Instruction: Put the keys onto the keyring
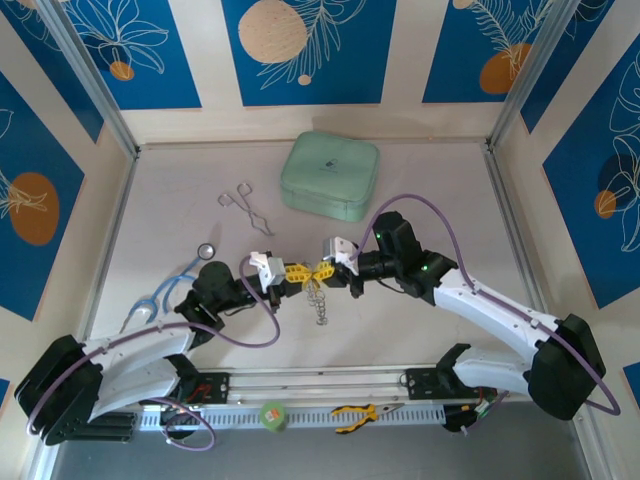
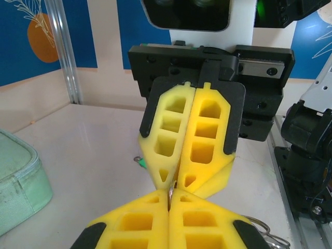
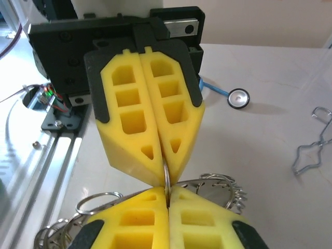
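Observation:
My two grippers meet tip to tip over the middle of the table, the left gripper (image 1: 295, 272) coming from the left and the right gripper (image 1: 327, 270) from the right. Both are shut on one small metal loop of the keyring (image 1: 318, 300), whose fringed silver ring hangs in the air below them. In the left wrist view my left gripper (image 2: 169, 199) pinches the thin loop edge-on, with the right gripper's yellow fingers (image 2: 207, 140) shut opposite. In the right wrist view my right gripper (image 3: 167, 193) holds the same loop; more keyring loops (image 3: 228, 189) lie behind. A green key head (image 2: 140, 163) lies on the table.
A mint-green case (image 1: 330, 175) sits at the back centre. Silver forceps (image 1: 247, 208) lie to its left, and a blue stethoscope (image 1: 170, 290) lies by the left arm. Yellow-handled pliers (image 1: 360, 413) rest on the near rail.

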Controlling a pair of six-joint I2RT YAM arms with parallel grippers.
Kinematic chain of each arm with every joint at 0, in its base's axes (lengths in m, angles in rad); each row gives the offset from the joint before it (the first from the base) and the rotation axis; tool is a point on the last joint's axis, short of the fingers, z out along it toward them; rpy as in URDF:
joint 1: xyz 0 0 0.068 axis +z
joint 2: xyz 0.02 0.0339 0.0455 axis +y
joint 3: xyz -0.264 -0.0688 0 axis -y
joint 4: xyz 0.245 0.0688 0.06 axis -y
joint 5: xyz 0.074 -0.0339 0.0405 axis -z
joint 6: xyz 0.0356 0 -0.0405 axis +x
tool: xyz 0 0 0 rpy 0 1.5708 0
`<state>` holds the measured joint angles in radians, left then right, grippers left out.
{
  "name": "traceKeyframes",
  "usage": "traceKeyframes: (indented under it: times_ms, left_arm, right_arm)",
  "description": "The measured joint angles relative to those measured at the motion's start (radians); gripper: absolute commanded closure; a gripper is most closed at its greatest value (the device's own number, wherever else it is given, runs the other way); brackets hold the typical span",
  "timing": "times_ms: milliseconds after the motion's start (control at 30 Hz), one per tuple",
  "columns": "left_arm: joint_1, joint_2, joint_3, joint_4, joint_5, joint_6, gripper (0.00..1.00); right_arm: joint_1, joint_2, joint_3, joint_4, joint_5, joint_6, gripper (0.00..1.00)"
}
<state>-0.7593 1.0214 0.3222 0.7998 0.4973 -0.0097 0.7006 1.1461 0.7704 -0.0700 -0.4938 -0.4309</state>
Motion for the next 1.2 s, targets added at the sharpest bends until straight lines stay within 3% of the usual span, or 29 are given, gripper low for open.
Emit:
traceKeyframes:
  times_ms: [100,200,433,567,833,1100,1200]
  left_arm:
    - [0.000,0.000,-0.001,0.000,-0.011,0.000,0.72]
    - [0.002,-0.038,0.002,-0.066,-0.042,0.026,0.67]
    - [0.000,-0.128,0.121,-0.454,-0.085,0.196,0.72]
    - [0.000,-0.128,0.166,-0.576,-0.092,0.267,0.76]
    - [0.000,-0.099,0.184,-0.629,-0.087,0.307,0.80]
    - [-0.002,-0.098,0.184,-0.620,-0.080,0.301,1.00]
    - [-0.002,-0.098,0.184,-0.614,-0.077,0.299,1.00]
  right_arm:
    - [-0.002,0.004,0.013,-0.021,-0.005,-0.007,1.00]
    - [0.005,0.004,0.037,-0.075,0.012,-0.038,1.00]
    - [0.063,0.029,0.172,-0.275,0.172,-0.196,1.00]
    - [0.106,0.056,0.235,-0.358,0.261,-0.267,1.00]
    - [0.170,0.109,0.308,-0.454,0.380,-0.347,1.00]
    - [0.186,0.121,0.324,-0.475,0.420,-0.369,1.00]
    - [0.172,0.119,0.320,-0.466,0.402,-0.340,0.70]
